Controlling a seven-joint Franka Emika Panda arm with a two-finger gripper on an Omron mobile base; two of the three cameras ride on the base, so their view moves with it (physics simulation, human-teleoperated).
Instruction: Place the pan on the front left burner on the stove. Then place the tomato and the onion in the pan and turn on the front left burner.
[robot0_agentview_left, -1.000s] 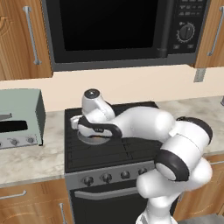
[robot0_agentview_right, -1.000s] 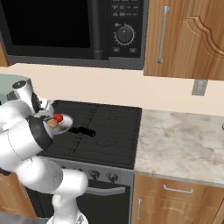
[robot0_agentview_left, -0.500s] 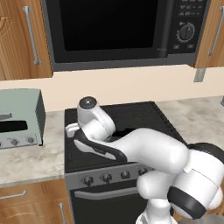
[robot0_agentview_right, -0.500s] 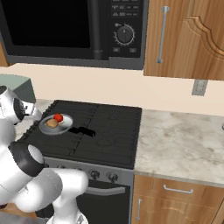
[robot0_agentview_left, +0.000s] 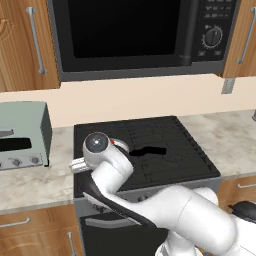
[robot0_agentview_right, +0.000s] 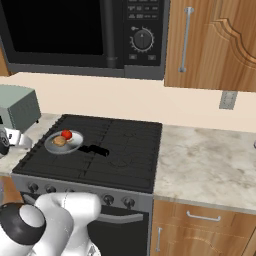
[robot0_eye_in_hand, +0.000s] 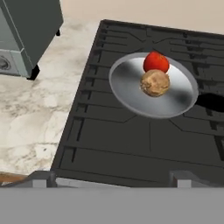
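Pan (robot0_eye_in_hand: 153, 87): on front left burner (robot0_eye_in_hand: 131, 131), ahead of gripper.
Tomato (robot0_eye_in_hand: 155, 62), onion (robot0_eye_in_hand: 154, 83): inside.
Gripper: jaws apart, empty.
Left: burner knob.

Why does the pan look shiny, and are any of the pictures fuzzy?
Hand view: the pan has a soft pale sheen under the tomato and onion; edges look slightly soft. Right base view: sharp, and the tomato has a tiny bright glint. Left base view: even light, no hard shadows on the stove.

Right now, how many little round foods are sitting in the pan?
2. The red tomato and the brown onion lie side by side, touching, in the pan on the stove's front left burner.
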